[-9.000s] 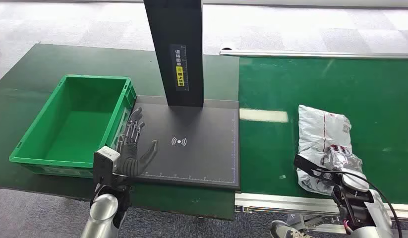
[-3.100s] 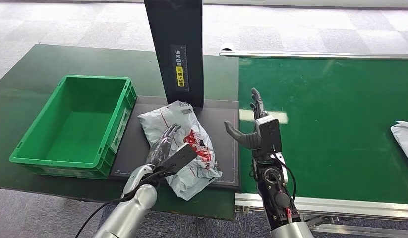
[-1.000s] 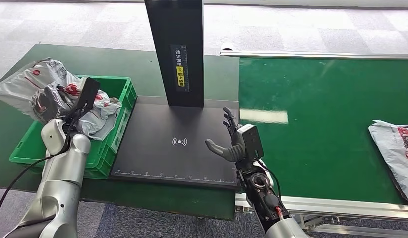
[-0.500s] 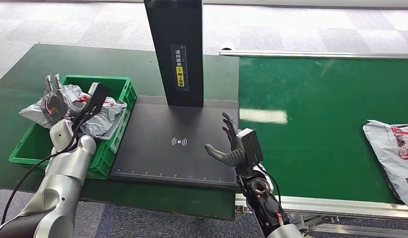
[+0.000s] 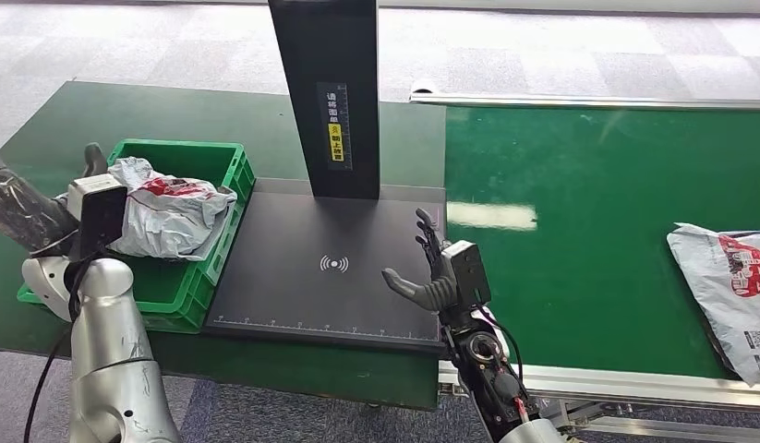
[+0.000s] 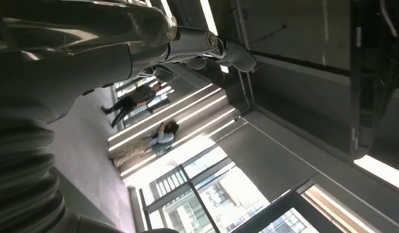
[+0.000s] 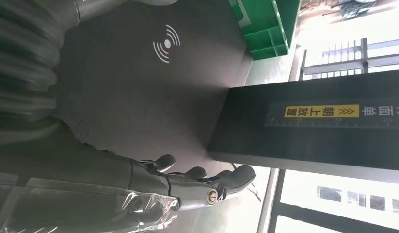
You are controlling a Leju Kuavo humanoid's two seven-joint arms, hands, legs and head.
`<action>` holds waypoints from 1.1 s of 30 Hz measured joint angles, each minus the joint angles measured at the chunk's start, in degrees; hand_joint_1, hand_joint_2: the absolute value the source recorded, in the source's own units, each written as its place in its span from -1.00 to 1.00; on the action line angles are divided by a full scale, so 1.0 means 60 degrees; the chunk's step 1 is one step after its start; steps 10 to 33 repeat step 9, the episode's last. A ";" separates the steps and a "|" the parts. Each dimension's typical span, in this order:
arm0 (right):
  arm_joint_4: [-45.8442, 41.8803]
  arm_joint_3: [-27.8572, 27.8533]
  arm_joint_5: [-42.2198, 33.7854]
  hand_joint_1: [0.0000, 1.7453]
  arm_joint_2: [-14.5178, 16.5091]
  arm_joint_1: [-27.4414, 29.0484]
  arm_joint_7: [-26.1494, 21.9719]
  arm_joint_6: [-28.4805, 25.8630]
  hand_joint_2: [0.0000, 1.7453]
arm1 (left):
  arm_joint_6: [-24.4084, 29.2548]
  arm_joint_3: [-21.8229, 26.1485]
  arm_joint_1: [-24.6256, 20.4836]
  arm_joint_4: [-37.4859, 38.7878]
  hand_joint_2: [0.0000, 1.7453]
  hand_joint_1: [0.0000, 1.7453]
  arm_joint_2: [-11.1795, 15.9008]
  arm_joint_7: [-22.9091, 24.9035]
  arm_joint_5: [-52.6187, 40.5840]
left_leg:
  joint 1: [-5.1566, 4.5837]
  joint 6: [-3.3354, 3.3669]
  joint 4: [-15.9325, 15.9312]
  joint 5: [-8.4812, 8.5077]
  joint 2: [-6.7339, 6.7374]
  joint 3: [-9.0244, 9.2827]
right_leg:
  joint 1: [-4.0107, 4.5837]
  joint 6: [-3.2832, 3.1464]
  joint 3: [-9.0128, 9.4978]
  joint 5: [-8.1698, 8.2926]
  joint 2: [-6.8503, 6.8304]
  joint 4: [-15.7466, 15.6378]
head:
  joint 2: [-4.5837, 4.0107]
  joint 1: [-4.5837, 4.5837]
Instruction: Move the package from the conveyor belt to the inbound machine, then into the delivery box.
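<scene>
Inside the green delivery box (image 5: 230, 175) lies the package (image 5: 168, 217), delivered; left hand (image 5: 91, 161) fingers cannot be judged, right hand (image 5: 429, 277) spread empty; next, another package (image 5: 731, 291).

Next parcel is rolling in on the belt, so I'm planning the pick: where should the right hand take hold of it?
Probably from above, on the package's near-left edge. It lies flat and crumpled on the belt, part cut off by the frame; the open right hand waits left of it.
</scene>
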 joint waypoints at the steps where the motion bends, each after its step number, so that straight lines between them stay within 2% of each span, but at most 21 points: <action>1: -0.0038 0.0000 -0.0027 -1.00 -0.0018 0.0017 -0.0001 -0.0002 1.00 | -0.0016 -0.0256 0.0192 -0.0073 1.00 -1.00 -0.0074 0.0090 0.0582 | 0.0001 0.0000 0.0000 0.0000 -0.0003 0.0000 | 0.0001 0.0000 0.0001 0.0000 -0.0001 0.0000 | 0.0000 0.0000; 4: -0.0149 0.0000 -0.0108 -1.00 -0.0097 0.0075 -0.0033 -0.0005 1.00 | -0.0327 -0.1698 0.0846 -0.0148 1.00 -1.00 -0.0108 0.0559 0.1788 | 0.0002 0.0001 -0.0001 0.0001 -0.0008 -0.0001 | 0.0002 0.0000 0.0007 0.0000 -0.0001 0.0000 | 0.0000 0.0002; 8: -0.0224 -0.0006 -0.0193 -1.00 -0.0201 0.0127 -0.0121 -0.0018 1.00 | -0.1861 -0.3750 0.1579 -0.0179 1.00 -1.00 0.0035 0.1121 0.3447 | -0.0001 0.0002 0.0000 0.0000 -0.0006 -0.0001 | -0.0002 0.0002 0.0010 0.0001 0.0000 0.0000 | 0.0000 0.0001; 9: -0.0227 -0.0007 -0.0201 -1.00 -0.0213 0.0130 -0.0135 -0.0021 1.00 | -0.2060 -0.3968 0.1669 -0.0179 1.00 -1.00 0.0058 0.1141 0.3618 | -0.0001 0.0002 0.0000 0.0000 -0.0005 -0.0001 | -0.0003 0.0002 0.0009 0.0001 0.0000 0.0000 | 0.0000 0.0001; 33: -0.0227 -0.0007 -0.0201 -1.00 -0.0213 0.0130 -0.0135 -0.0021 1.00 | -0.2060 -0.3968 0.1669 -0.0179 1.00 -1.00 0.0058 0.1141 0.3618 | -0.0001 0.0002 0.0000 0.0000 -0.0005 -0.0001 | -0.0003 0.0002 0.0009 0.0001 0.0000 0.0000 | 0.0000 0.0001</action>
